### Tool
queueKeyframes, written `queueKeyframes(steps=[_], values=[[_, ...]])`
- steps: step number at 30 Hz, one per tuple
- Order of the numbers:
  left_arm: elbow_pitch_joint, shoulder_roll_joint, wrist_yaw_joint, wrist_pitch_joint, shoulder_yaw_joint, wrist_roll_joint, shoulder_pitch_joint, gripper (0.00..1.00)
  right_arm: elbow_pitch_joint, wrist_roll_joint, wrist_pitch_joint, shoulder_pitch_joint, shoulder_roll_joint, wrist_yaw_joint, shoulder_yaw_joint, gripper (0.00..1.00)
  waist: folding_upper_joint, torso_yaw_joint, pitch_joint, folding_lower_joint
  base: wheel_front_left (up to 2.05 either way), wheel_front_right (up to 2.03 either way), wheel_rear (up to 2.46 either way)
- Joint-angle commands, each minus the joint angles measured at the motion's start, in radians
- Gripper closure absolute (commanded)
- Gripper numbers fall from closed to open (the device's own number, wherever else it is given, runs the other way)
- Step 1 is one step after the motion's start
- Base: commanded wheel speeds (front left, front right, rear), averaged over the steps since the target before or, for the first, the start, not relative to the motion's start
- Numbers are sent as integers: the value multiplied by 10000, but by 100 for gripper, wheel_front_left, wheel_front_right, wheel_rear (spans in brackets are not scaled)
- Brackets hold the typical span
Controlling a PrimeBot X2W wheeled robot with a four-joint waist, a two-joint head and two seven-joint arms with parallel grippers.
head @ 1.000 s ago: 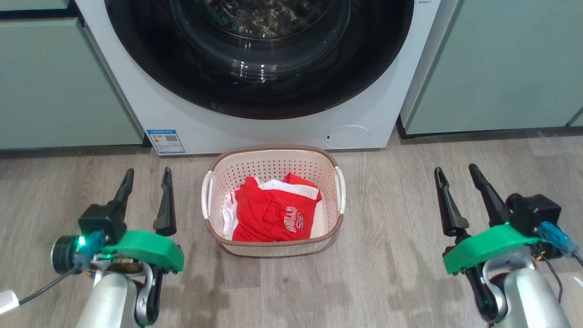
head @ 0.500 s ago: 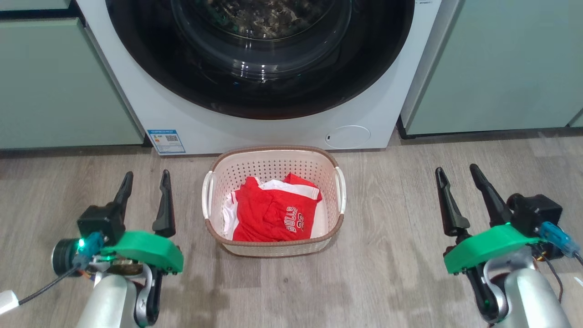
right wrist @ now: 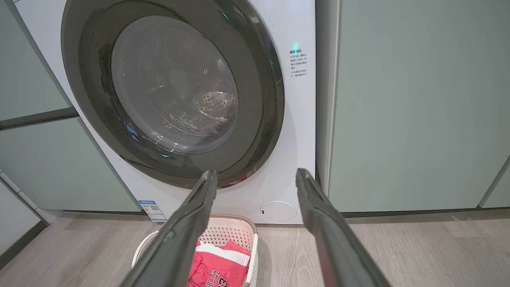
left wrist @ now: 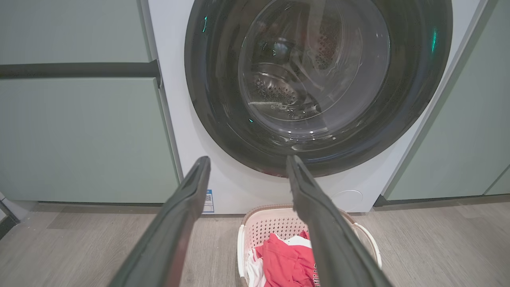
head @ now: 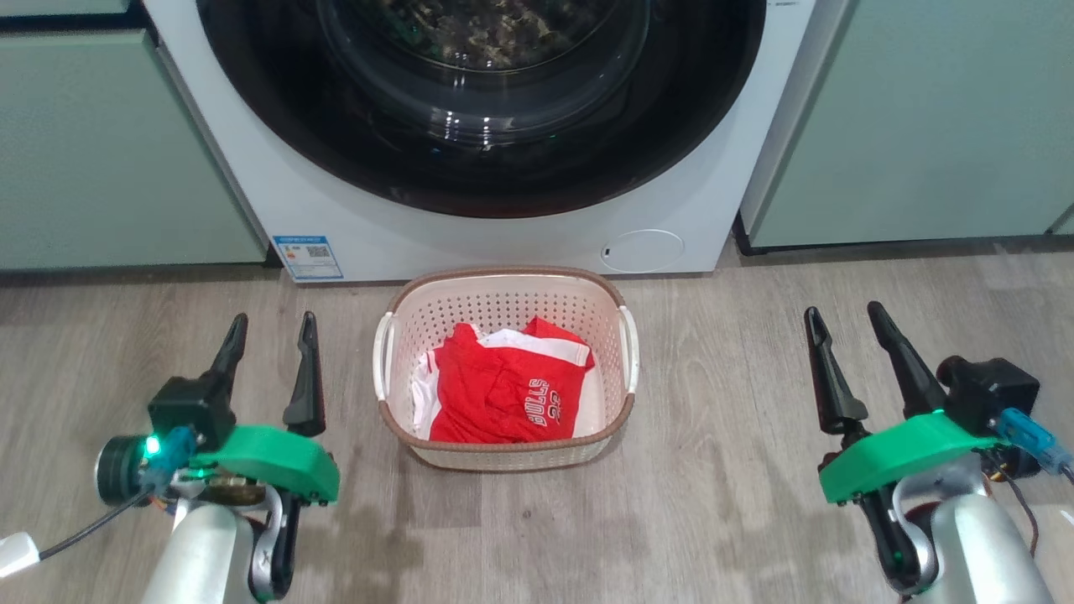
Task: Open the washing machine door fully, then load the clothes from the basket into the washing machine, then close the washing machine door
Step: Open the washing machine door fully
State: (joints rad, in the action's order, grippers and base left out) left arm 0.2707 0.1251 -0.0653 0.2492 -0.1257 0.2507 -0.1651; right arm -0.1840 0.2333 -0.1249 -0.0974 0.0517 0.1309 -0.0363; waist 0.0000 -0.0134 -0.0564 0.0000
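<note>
The white washing machine [head: 503, 239] stands ahead, its round black-rimmed door [head: 482, 109] shut against the front, glass bowl [left wrist: 314, 67] in the middle. On the floor before it sits the cream basket [head: 503, 289] holding the red clothes [head: 503, 390] with white trim. My left gripper [head: 270, 329] hovers open to the basket's left, nothing between its fingers. To the basket's right my right gripper [head: 843, 319] is open and empty too. Both wrist views look at the door [right wrist: 175, 95] with the basket [left wrist: 259, 227] [right wrist: 235, 229] below the fingers.
Pale green cabinets [head: 109, 159] [head: 923, 126] flank the machine on both sides. A small round white flap [head: 642, 250] and a blue sticker [head: 306, 257] sit low on the machine's front. Grey wood floor [head: 722, 503] surrounds the basket.
The head view has shifted very slightly; the left gripper has moved a little at the same height. The basket, clothes and door are unchanged.
</note>
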Motion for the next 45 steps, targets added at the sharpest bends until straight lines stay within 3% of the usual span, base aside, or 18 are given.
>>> queueKeyframes(steps=[1,25,45], values=[[-385,204,-63,126,329,-117,-521,0,316,80,-102,-477,-14,-2,172,0,0,8,-9,0,79,79,-158],[-718,113,213,126,347,-242,-544,0,298,197,-170,-448,-14,-2,12,0,0,273,-110,0,112,112,-224],[-808,29,425,126,416,-463,-426,0,265,301,-212,-400,-14,-2,7,0,0,328,-99,0,14,14,-29]])
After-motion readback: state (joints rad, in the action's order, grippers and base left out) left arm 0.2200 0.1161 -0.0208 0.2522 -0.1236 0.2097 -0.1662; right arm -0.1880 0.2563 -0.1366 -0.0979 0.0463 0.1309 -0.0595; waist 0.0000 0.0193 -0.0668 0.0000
